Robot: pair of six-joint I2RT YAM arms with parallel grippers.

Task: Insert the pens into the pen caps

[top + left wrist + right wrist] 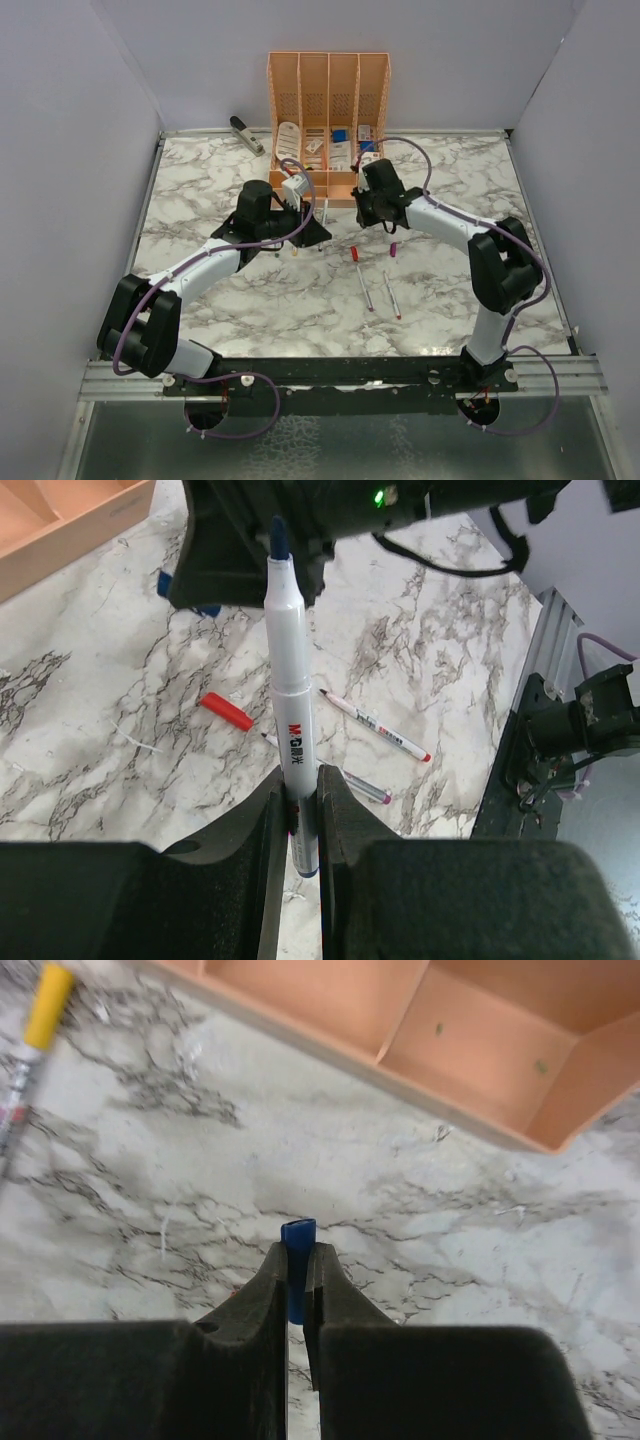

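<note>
Left wrist view: blue-tipped pen [288, 670], white barrel, lower part carries a red logo patch reading "M&G", with dark characters after it, unclear. Red-tipped pen [375, 725], lying right of the blue-tipped pen: small barrel print, illegible. Other views: nothing readable

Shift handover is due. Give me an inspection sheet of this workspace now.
Surface: marble table, no spills seen.
Job's things: blue-tipped pen in left gripper; blue cap in right gripper; red cap, purple cap, red-tipped pen and purple-tipped pen loose on table; yellow-capped pen lying too.
Clutter: orange organiser holding boxes; grey tool.
Grippers: left shut on pen; right shut on cap.
Cables: purple cables, in loose loops.
Surroundings: plain walls on three sides.
</note>
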